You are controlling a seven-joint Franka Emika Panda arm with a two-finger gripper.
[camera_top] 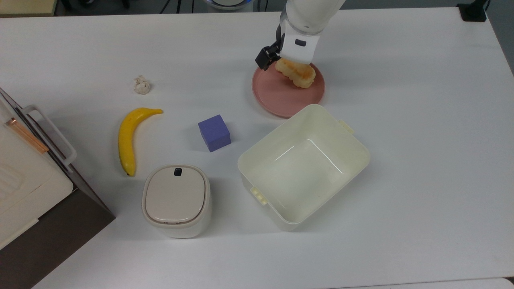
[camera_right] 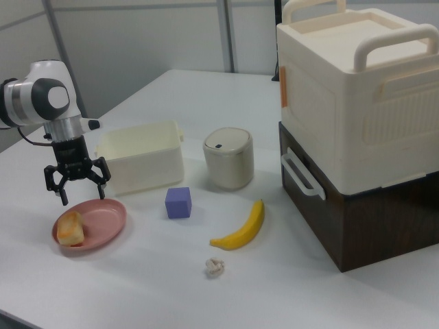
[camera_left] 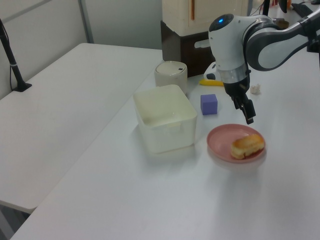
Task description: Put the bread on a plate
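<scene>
The bread point(camera_top: 298, 73), a golden-tan bun, lies on the pink plate point(camera_top: 281, 98), toward its far rim in the top view. In the left view the bread point(camera_left: 247, 145) rests on the right part of the plate point(camera_left: 222, 142). In the right view the bread point(camera_right: 70, 228) sits at the left of the plate point(camera_right: 106, 219). My gripper point(camera_right: 82, 193) hangs open just above the plate's far edge, holding nothing and clear of the bread. One dark finger point(camera_top: 264, 58) shows beside the wrist in the top view.
A large cream tub point(camera_top: 304, 166) stands right next to the plate. A purple cube point(camera_top: 214, 133), a banana point(camera_top: 127, 138), a paper ball point(camera_top: 141, 85) and a lidded cream container point(camera_top: 176, 200) lie to the top view's left. A big cream box point(camera_right: 357, 89) sits on a dark base.
</scene>
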